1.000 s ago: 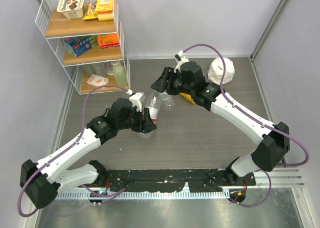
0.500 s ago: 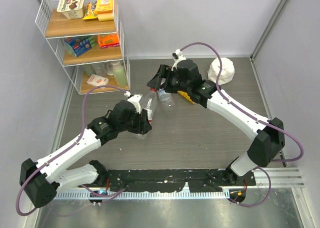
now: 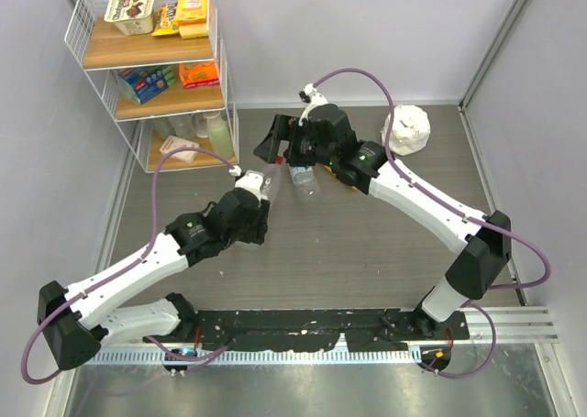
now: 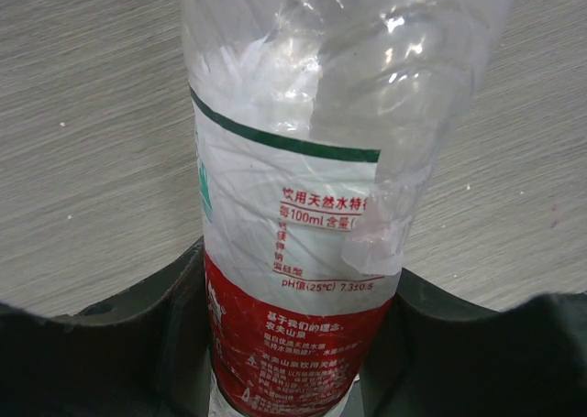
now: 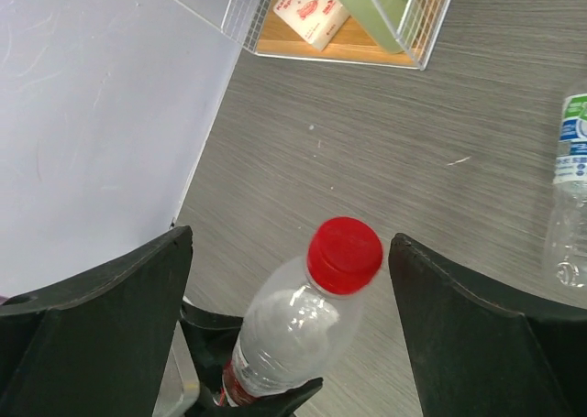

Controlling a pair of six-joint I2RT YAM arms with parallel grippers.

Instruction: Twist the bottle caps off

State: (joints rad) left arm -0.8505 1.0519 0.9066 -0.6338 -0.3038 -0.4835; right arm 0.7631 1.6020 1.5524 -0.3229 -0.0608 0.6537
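Left gripper of mine is clenched on the clear thin plastic bottle with red label, held tilted over the table. My right gripper is spread, with the round red plastic cap between its fingers, untouched. I think the soft crumpled wall may twist or slip when I turn the cap.

A red cap is borne on a clear bottle whose label is printed white above and red below, edged by a green line. A second clear bottle, at 3 o'clock in the right wrist view, is labelled blue and white; the table is grained grey.
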